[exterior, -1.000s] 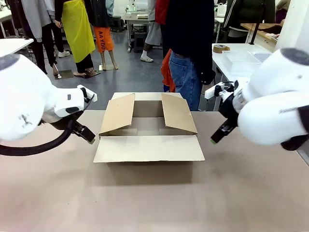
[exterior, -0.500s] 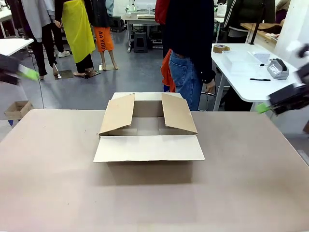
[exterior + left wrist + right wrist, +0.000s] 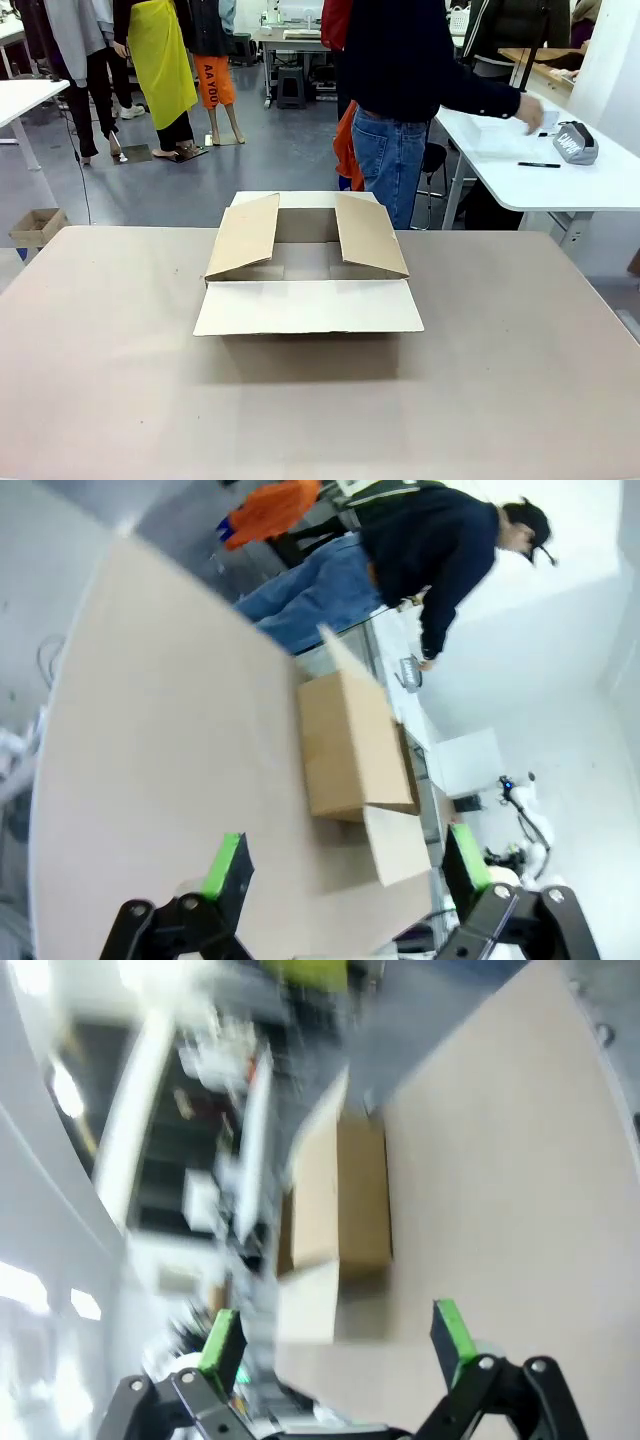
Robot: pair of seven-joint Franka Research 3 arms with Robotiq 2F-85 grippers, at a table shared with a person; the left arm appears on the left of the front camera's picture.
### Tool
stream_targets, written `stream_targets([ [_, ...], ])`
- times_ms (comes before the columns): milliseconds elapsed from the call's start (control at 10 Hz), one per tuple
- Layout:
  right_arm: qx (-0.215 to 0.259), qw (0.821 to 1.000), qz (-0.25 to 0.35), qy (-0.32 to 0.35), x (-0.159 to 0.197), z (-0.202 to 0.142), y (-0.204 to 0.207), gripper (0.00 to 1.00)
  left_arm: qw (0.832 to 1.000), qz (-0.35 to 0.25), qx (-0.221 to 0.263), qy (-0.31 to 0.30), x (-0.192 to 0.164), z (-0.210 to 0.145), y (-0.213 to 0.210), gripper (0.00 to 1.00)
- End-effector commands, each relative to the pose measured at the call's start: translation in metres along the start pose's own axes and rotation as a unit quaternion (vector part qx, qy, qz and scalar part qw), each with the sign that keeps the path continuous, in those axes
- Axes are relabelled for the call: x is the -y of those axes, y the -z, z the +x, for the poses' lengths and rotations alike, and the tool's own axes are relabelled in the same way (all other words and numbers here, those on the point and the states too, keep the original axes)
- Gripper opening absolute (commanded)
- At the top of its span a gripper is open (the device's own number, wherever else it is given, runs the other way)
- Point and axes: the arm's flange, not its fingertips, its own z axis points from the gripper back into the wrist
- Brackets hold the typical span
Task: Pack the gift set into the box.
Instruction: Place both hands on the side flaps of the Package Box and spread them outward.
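The box (image 3: 308,290) is a large brown carton in the middle of the tan table, with the front and back flaps spread open, the side flaps leaning inward and nothing showing inside. The gift set's grey zip pouch (image 3: 575,142) and thin dark stick (image 3: 539,164) lie on a white side table (image 3: 600,185) at the far right. The person's hand (image 3: 530,108) reaches over that table. My left gripper (image 3: 343,865) is open and holds nothing, well back from the box (image 3: 350,745). My right gripper (image 3: 335,1338) is also open and holds nothing, in a blurred view with the box (image 3: 340,1200) ahead of it.
A pale see-through tub (image 3: 492,130) stands on the side table by the person's arm. A much smaller brown carton (image 3: 36,226) sits on the floor at the far left. Bare tan tabletop (image 3: 320,420) surrounds the box. Other people stand farther back.
Both arms have swung back from beside the box and out of the front view. The person has turned and reached an arm out to the side table at the right.
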Motion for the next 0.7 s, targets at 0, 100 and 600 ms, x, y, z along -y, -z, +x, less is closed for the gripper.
stream_targets([
  [0, -0.066, 0.996, -0.031, -0.054, -0.032, -0.009, 0.016, 1.0, 0.999, -0.003, -0.042, -0.032, -0.035, -0.048, 0.082, 1.0],
  [100, -0.066, 0.996, -0.031, -0.054, -0.032, -0.009, 0.016, 1.0, 1.0, 0.0, 0.0, 0.0, 0.0, 0.0, 0.0, 1.0],
  [600, -0.096, 0.992, -0.047, -0.062, -0.053, -0.011, 0.056, 1.0, 0.996, 0.006, -0.076, 0.047, 0.023, -0.006, 0.036, 1.0],
])
